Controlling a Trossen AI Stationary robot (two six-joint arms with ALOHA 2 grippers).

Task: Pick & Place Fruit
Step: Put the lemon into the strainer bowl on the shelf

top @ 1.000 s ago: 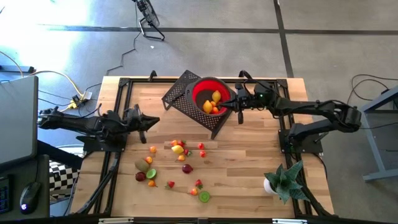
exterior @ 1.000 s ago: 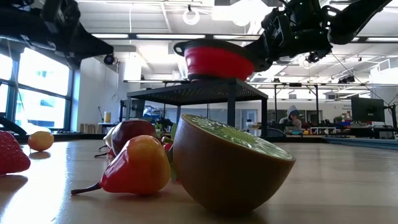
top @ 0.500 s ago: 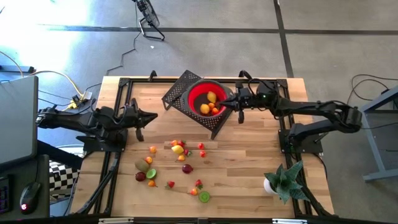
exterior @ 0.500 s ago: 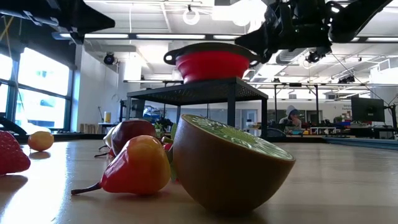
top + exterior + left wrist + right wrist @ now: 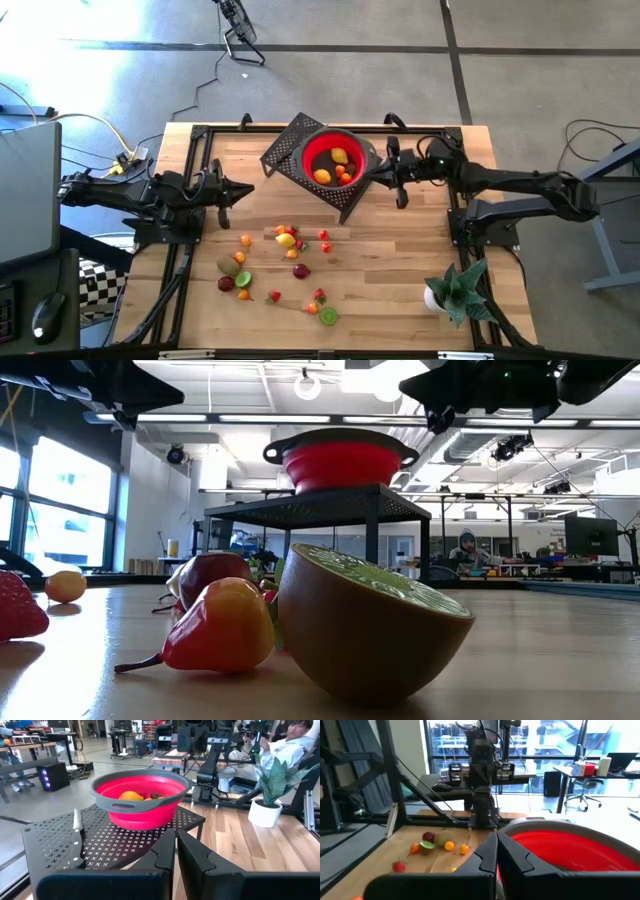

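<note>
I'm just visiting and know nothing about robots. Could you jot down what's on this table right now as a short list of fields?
Bowl: red bowl on a black perforated stand, a few fruits inside
Loose fruit: scattered fruit on the wooden table
Left gripper: shut, empty, left of the stand
Right gripper: shut, empty, at the bowl's right edge
Also there: potted plant at the table's near right corner

Most of the fruit (image 5: 285, 262) lies loose on the wooden table (image 5: 400, 260), a scatter of yellow, orange, red, green and brown pieces. A halved green one (image 5: 370, 622) rests tilted, just beside a red-yellow pepper (image 5: 218, 626). Several more pieces sit inside the red bowl (image 5: 311, 158).
</note>
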